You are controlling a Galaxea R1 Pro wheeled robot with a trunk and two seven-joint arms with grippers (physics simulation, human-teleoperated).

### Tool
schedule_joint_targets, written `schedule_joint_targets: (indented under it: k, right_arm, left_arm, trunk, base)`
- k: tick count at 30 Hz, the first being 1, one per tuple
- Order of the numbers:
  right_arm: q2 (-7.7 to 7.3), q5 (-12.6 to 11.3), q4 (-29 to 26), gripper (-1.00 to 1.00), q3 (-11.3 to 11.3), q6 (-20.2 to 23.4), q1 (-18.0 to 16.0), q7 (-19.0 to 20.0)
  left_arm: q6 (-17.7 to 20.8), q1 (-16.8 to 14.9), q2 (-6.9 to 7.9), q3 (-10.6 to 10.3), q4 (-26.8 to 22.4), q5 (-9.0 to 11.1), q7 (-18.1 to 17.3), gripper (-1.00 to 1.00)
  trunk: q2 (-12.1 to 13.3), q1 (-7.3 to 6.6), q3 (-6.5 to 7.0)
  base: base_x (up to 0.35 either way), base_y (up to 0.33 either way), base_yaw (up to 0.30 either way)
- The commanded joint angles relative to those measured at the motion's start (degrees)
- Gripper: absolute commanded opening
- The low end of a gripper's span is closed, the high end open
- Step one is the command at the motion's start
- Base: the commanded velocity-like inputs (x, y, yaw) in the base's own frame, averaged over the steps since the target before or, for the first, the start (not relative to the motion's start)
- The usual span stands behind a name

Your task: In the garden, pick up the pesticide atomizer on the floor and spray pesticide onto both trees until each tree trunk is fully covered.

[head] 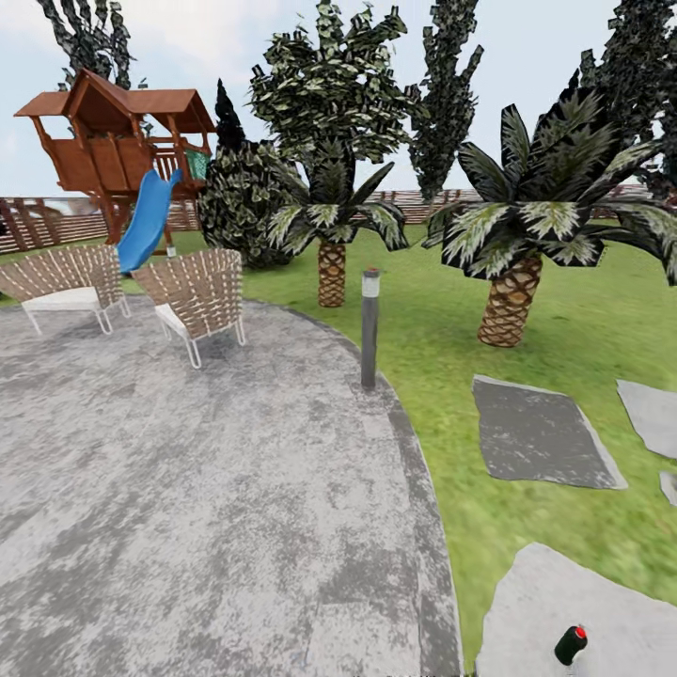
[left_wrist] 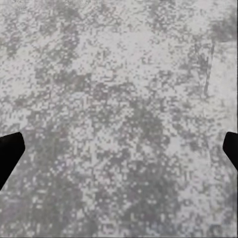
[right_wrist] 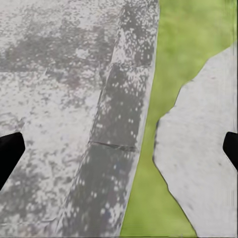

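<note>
Nearest the camera lay a pale stepping stone (head: pixel 564 611), and on it, at the bottom right of the head view, stood a small dark object with a red tip (head: pixel 571 644), judged to be the pesticide atomizer, just above the frame edge. It appeared roughly upright, tilted slightly, its lower part in view. Left gripper (left_wrist: pixel 119 148): fingertips wide apart at the frame edges, holding nothing, over the speckled grey paving (left_wrist: pixel 119 74). Right gripper (right_wrist: pixel 119 148): likewise spread and empty, over the curb (right_wrist: pixel 114 148), a strip of grass (right_wrist: pixel 148 163) and a pale slab (right_wrist: pixel 198 158). The atomizer lay toward the robot's right, so the right arm was judged the nearer for the pick. Further off: a grey bollard lamp (head: pixel 369 329) at the paving's edge, two wicker chairs (head: pixel 193 296), a wooden playhouse (head: pixel 118 132) with a blue slide (head: pixel 148 221), two scaly-trunked palms (head: pixel 512 291), a slatted fence (head: pixel 56 226). No grey-tan tree trunks could be picked out with certainty. Containers: none seen besides the atomizer; its contents could not be told.
</note>
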Motion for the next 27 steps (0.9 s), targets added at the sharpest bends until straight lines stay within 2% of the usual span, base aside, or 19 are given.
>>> schedule_joint_targets:
  k: [1,27]
  right_arm:
    - [0.02,0.0,0.0,1.0,0.0,0.0,0.0,0.0]
    - [0.05,0.0,0.09,1.0,0.04,0.0,0.0,0.0]
  left_arm:
    - [0.01,0.0,0.0,0.0,0.0,0.0,0.05,1.0]
    - [0.02,0.0,0.09,0.08,0.0,0.17,0.49,1.0]
  trunk:
    - [0.0,0.0,0.02]
    - [0.0,0.0,0.05]
  base:
    - [0.0,-0.274,-0.266]
    - [0.0,-0.274,-0.272]
